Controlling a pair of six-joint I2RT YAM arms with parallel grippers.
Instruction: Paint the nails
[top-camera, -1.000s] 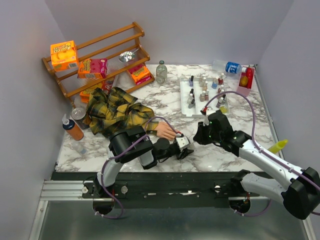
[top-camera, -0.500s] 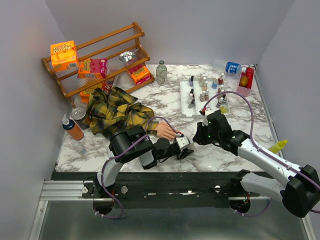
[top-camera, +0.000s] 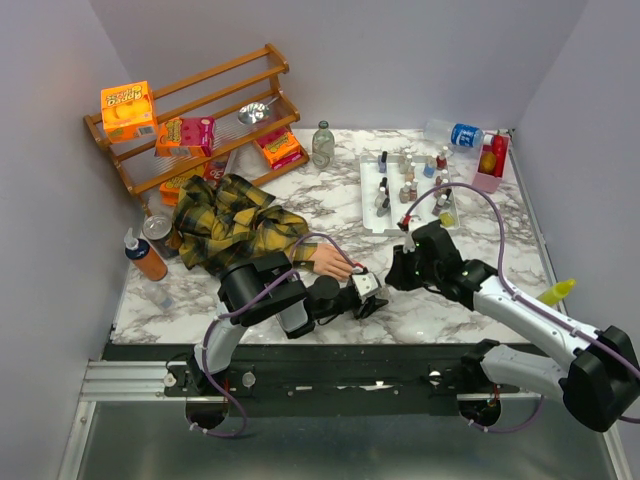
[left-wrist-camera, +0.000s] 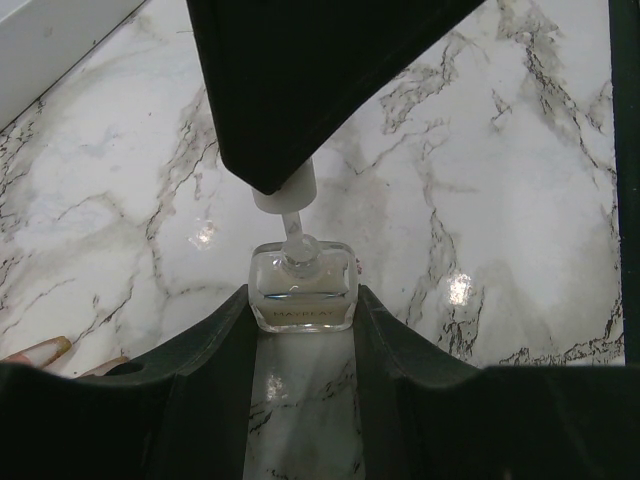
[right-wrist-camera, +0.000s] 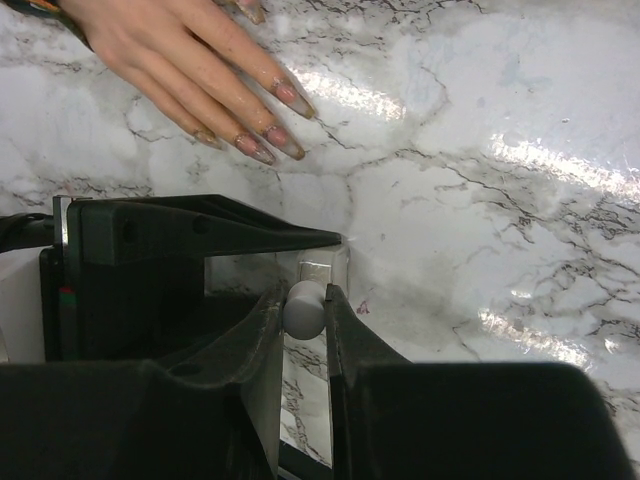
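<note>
A peach mannequin hand (top-camera: 330, 262) sticks out of a yellow-and-black plaid sleeve (top-camera: 235, 225). Its nails (right-wrist-camera: 270, 140) are glossy pinkish and point toward the grippers. My left gripper (top-camera: 368, 288) is shut on a small clear polish bottle (left-wrist-camera: 302, 290) standing on the marble. Directly above it, my right gripper (right-wrist-camera: 303, 295) is shut on the white brush cap (right-wrist-camera: 303, 310). The cap's (left-wrist-camera: 285, 190) stem reaches down into the bottle's neck. In the left wrist view, two fingertips show at the lower left edge.
A white tray (top-camera: 368, 195) with several polish bottles stands behind the right arm. A wooden rack (top-camera: 190, 120) with snack boxes is at the back left, and a glass bottle (top-camera: 322, 145) stands beside it. An orange bottle (top-camera: 147, 258) and a can stand left of the sleeve.
The right wrist has shifted slightly toward the left gripper and its cable has swung a little. The left arm, the bottle and the hand have not moved.
</note>
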